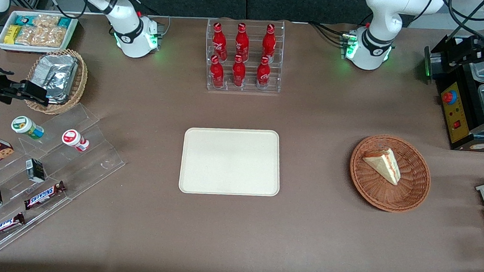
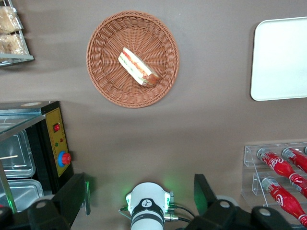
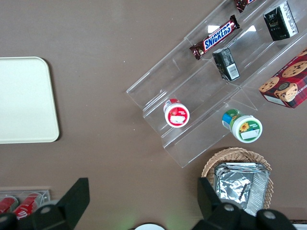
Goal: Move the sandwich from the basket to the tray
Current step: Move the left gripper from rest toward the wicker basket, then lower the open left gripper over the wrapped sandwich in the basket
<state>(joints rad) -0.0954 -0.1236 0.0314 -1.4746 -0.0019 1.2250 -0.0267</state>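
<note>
The small triangular sandwich [image 1: 383, 164] of pale white bread with red and green filling is resting inside the wide, round reddish-brown wicker basket [image 1: 412, 191], toward the working arm's end of the brown table [image 1: 312, 230]. The flat cream-beige rectangular tray [image 1: 231, 161] is sitting bare near the table's middle, well apart from the basket. The left gripper [image 2: 141, 196] is hovering high above the table, its two dark fingers [image 2: 72, 196] standing spread apart, gripping nothing.

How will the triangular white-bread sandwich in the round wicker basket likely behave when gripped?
The sandwich looks soft, so it may squash. Its layered filling might shift or spill. It stands on its edge in the basket, but is unlikely to roll. The gripper, high above, is open.
</note>
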